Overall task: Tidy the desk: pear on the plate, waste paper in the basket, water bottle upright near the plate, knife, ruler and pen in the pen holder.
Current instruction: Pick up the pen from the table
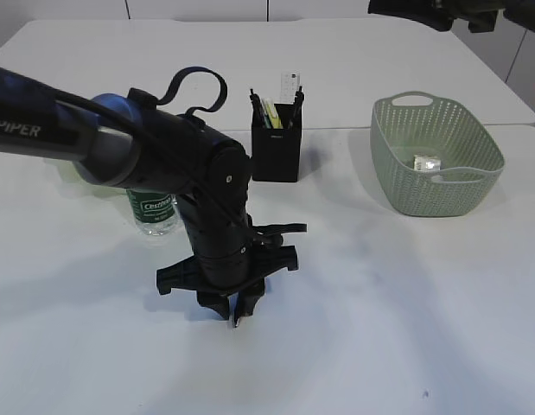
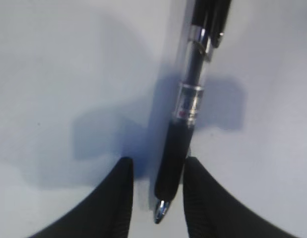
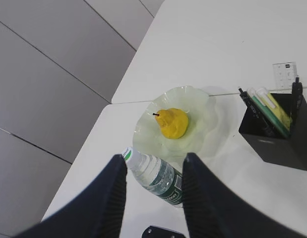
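In the exterior view, "PIPER" is printed on the arm [image 1: 29,128] above the white bench [image 1: 405,303], and the upright water bottle [image 1: 153,213] has a green label I cannot read. The left wrist view shows the left end effector [image 2: 154,186] narrowly straddling the pen [image 2: 185,116], contact unclear. In the right wrist view, the right end effector [image 3: 153,186] gapes empty with the pear [image 3: 172,122] on the plate [image 3: 203,106] beyond it.

Exterior slanted down at table [image 1: 405,285], left wrist close, right wrist high

The pen [image 2: 185,124] showed a clear glossy plastic barrel, matt rubbery black grip and shiny metal tip; the basket [image 1: 436,156] looked woven matt green plastic.
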Robot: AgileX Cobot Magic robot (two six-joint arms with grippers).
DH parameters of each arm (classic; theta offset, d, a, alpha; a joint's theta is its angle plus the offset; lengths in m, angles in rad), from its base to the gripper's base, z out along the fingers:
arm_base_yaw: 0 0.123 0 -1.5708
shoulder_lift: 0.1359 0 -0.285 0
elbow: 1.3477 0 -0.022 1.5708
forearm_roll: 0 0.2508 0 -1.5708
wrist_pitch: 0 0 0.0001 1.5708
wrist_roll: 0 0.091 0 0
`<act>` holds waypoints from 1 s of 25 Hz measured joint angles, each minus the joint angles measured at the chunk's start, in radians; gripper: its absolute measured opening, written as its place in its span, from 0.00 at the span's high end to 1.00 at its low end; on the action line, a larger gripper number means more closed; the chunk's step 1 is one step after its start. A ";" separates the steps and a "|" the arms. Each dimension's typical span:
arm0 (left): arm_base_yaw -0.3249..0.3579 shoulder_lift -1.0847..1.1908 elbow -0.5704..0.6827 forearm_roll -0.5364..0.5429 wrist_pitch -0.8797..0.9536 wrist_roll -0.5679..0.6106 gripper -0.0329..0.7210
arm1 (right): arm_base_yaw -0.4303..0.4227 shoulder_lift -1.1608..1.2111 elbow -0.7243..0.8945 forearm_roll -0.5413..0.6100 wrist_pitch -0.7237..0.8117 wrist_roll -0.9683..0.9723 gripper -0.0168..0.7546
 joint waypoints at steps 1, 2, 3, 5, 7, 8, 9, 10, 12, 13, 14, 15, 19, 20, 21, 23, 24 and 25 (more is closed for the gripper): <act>0.000 0.002 0.000 0.000 0.004 0.000 0.69 | 0.000 0.000 0.000 0.000 0.000 0.000 0.61; 0.000 0.002 0.000 0.000 0.006 0.000 0.72 | 0.000 0.000 0.000 0.000 0.000 0.000 0.61; 0.000 0.002 0.000 0.000 0.009 0.000 0.75 | 0.000 0.000 0.000 0.000 0.000 0.000 0.61; 0.000 0.002 0.000 0.000 0.010 0.004 0.80 | 0.000 0.000 0.000 0.000 0.000 0.000 0.61; 0.000 0.002 0.000 0.000 0.010 0.015 0.85 | 0.000 0.000 0.000 0.000 0.000 0.000 0.61; 0.000 0.002 0.000 0.000 0.010 0.024 0.86 | 0.000 0.000 0.000 0.000 0.000 0.000 0.61; 0.000 0.002 0.000 0.000 0.011 0.032 0.88 | 0.000 0.000 0.000 0.000 0.000 0.000 0.61; 0.000 0.002 0.000 0.000 0.013 0.043 0.86 | 0.000 0.000 0.000 0.000 0.000 0.000 0.61; 0.000 0.002 0.000 0.000 0.015 0.055 0.88 | 0.000 0.000 0.000 0.000 0.000 0.000 0.61; 0.000 0.002 0.000 0.000 0.017 0.054 0.88 | 0.000 0.000 0.000 0.000 0.000 0.000 0.61; 0.000 0.002 0.000 0.007 0.024 0.056 0.88 | 0.000 0.000 0.000 0.000 0.000 0.000 0.61; 0.000 0.002 0.000 0.009 0.026 0.056 0.88 | 0.000 0.000 0.000 0.000 0.000 0.000 0.61; 0.000 -0.011 0.000 0.070 0.053 0.058 0.88 | 0.000 0.000 0.000 0.000 0.000 0.000 0.61; 0.000 -0.022 0.000 0.091 0.057 0.058 0.88 | 0.000 0.000 0.000 0.000 0.000 0.000 0.61; 0.000 -0.037 0.000 0.108 0.059 0.058 0.88 | 0.000 0.000 0.000 0.000 0.000 0.000 0.61; 0.000 -0.069 0.000 0.137 0.061 0.062 0.88 | 0.000 0.000 0.000 0.000 0.000 0.000 0.61; 0.000 -0.088 0.000 0.154 0.061 0.064 0.88 | 0.000 0.000 0.000 0.000 0.000 0.000 0.61; 0.000 -0.104 0.000 0.162 0.062 0.072 0.88 | 0.000 0.000 0.000 0.000 0.000 0.000 0.61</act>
